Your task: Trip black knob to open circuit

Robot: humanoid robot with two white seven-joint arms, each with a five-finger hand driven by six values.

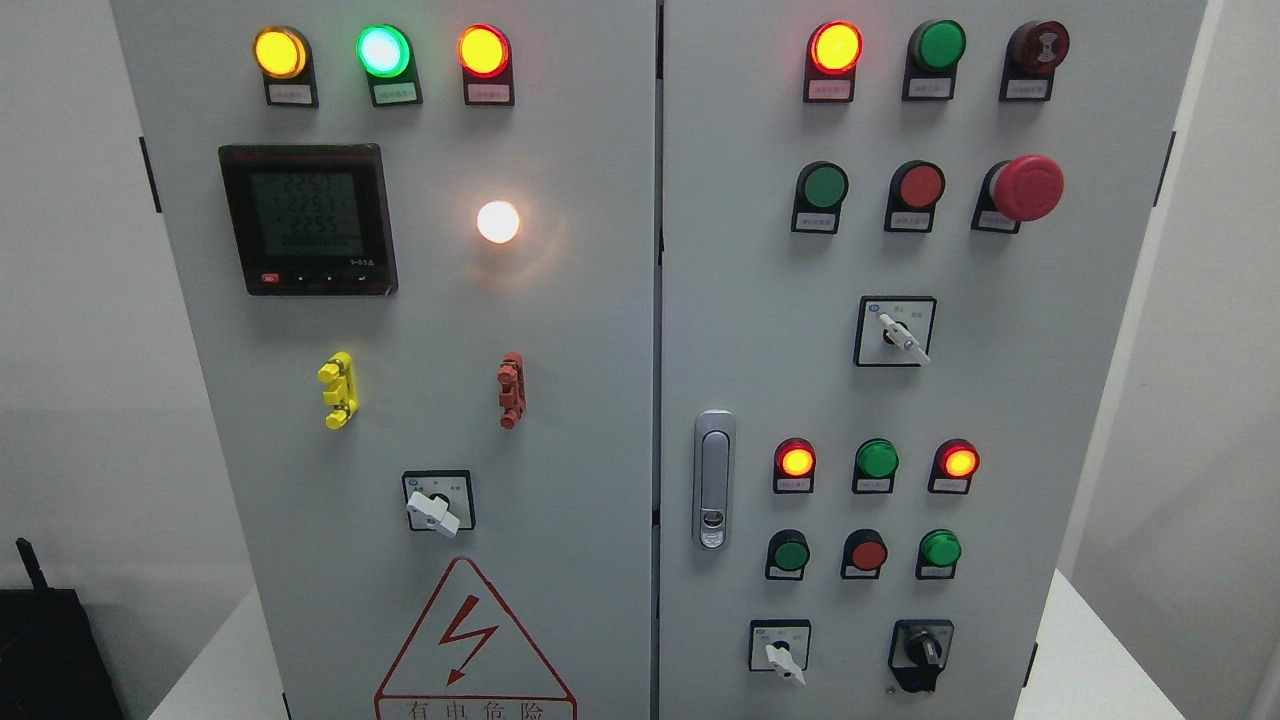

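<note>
The black knob (pixel 924 652) sits at the lower right of the grey cabinet's right door (pixel 1000 400), its ridge standing about upright in a black bezel. No robot hand or arm shows in the head view. A white-handled selector switch (pixel 783 656) is just left of the knob, its handle pointing down and right.
Lit red lamps (pixel 796 461) and green and red push buttons (pixel 866 553) lie above the knob. A red mushroom stop button (pixel 1026 187) juts out at upper right. A silver door latch (pixel 713 480) is near the seam. The left door carries a meter (pixel 307 218), white selector (pixel 434 510) and hazard triangle (pixel 470 640).
</note>
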